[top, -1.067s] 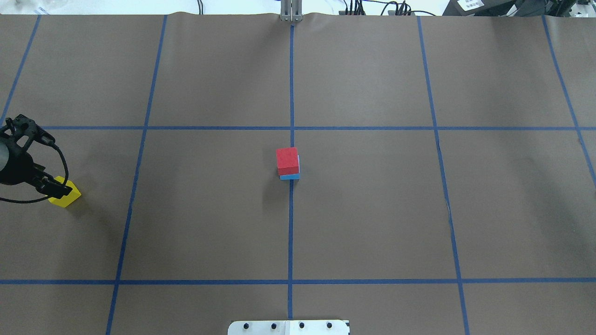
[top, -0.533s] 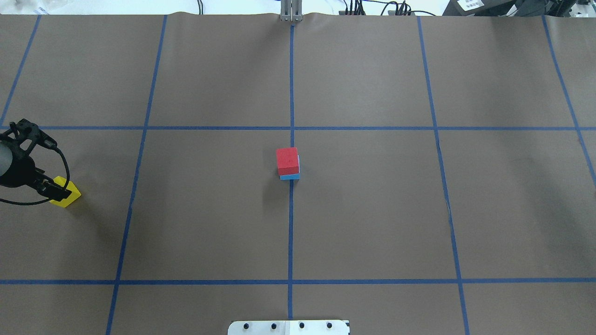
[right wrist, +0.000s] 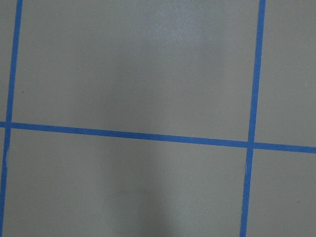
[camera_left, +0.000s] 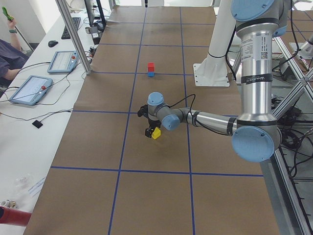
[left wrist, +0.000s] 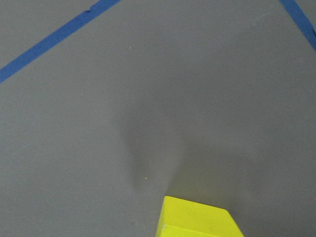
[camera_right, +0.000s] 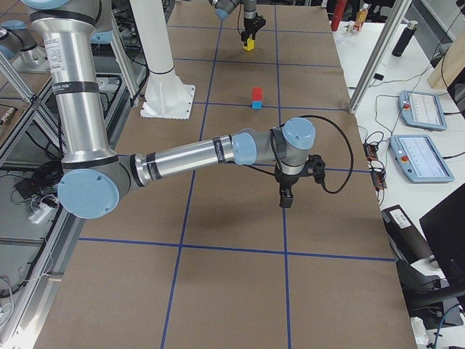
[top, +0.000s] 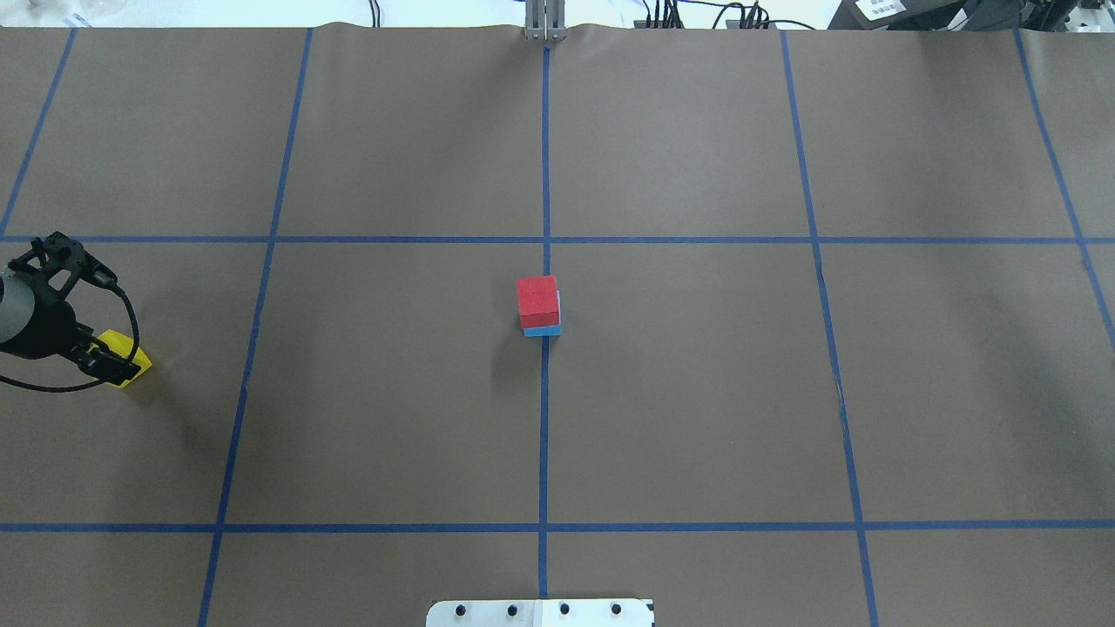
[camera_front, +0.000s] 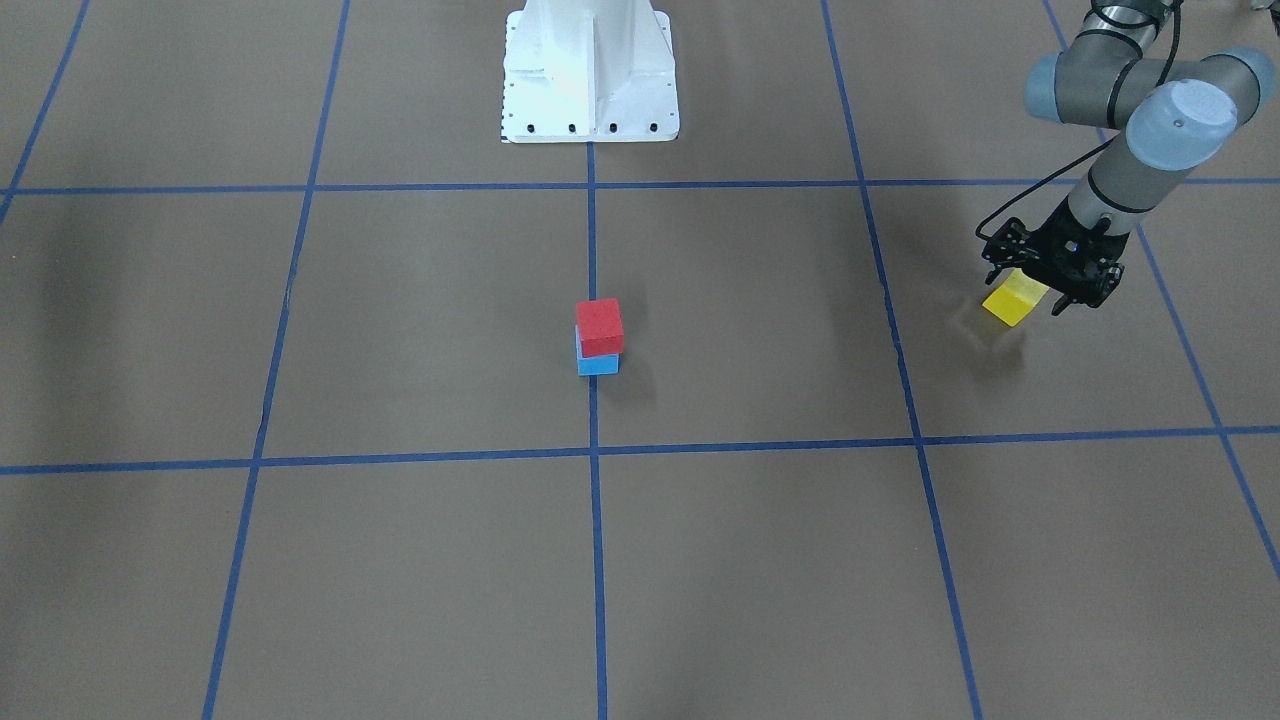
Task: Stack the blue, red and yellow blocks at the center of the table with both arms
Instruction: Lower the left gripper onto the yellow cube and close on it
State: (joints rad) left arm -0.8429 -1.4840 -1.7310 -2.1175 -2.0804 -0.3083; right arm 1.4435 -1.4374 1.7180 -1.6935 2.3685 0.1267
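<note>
Already the red block (top: 537,299) is sitting on the blue block (top: 542,331) at the tabletop's (top: 697,392) centre. The yellow block (top: 138,357) is waiting near the left edge, and I cannot tell whether the left hand (camera_front: 1030,290) is pinching it.

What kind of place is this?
Probably a robotics lab: big robot arms work over a table taped into blue squares, with touchscreen control tablets on a side bench.

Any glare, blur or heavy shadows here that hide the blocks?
Front-facing view: the white base is clearly visible, the yellow block sharp with a soft shadow. Overhead view: even light, red block crisp. Left wrist view: yellow block cut by the bottom edge.
</note>
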